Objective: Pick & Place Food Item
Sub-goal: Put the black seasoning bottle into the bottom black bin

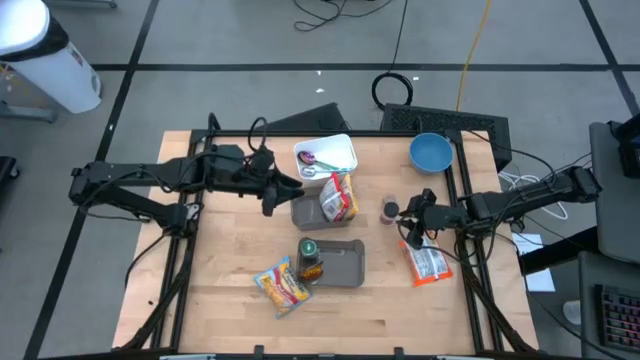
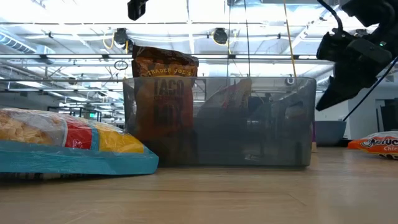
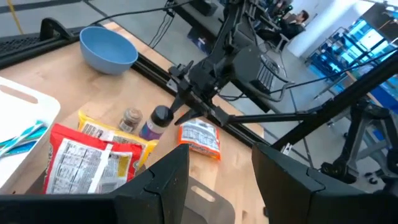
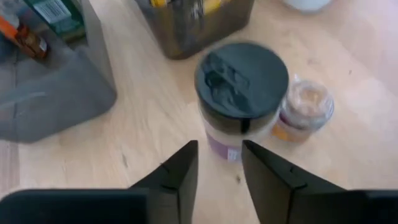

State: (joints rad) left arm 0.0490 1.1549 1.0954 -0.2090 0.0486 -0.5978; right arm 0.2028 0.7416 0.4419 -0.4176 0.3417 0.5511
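Observation:
A jar with a black lid [image 4: 241,81] stands on the table [image 1: 230,250] beside a smaller clear-lidded jar [image 4: 305,106]. My right gripper [image 4: 219,163] hovers open just short of the black-lidded jar [image 1: 390,208], fingers slanting down from the table's right. My left gripper [image 3: 221,180] is open and holds nothing, raised left of a red-and-yellow snack bag [image 1: 340,197] that stands in a grey bin [image 1: 305,212]. An orange-and-white pouch [image 1: 428,262] lies flat below my right gripper [image 1: 403,212].
A taco bag [image 2: 163,93] stands in a grey tray [image 1: 345,265] at mid-table, and a teal-and-yellow snack bag [image 1: 283,287] lies in front of it. A white bin [image 1: 325,155] and a blue bowl [image 1: 430,152] sit at the far edge.

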